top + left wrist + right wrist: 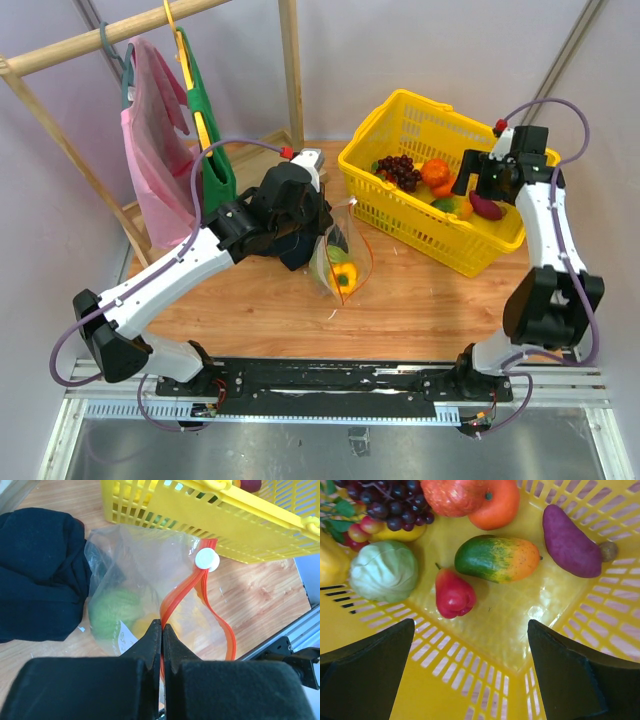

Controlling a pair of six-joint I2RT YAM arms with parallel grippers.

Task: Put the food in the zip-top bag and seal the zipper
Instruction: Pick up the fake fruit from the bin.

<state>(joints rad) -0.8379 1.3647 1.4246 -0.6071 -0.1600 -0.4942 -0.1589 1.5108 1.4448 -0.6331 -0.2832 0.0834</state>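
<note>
On zipper (172,597), left fingers (158,634) tight; over basket (485,680), right fingers (380,670) wide, empty; label (127,634) illegible.

Pale lilac walls (420,50) behind & both sides. Wood tabletop (420,310), even light. Wooden rack (290,60) back-left w/ pink cloth (150,160), green bag (220,180) on hangers. Grey metal rail (300,408) at near edge.

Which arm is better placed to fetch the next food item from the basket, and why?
Right. The right gripper, open, hangs inside the yellow basket just above the food; the left gripper is shut on the zip-top bag's zipper.
</note>
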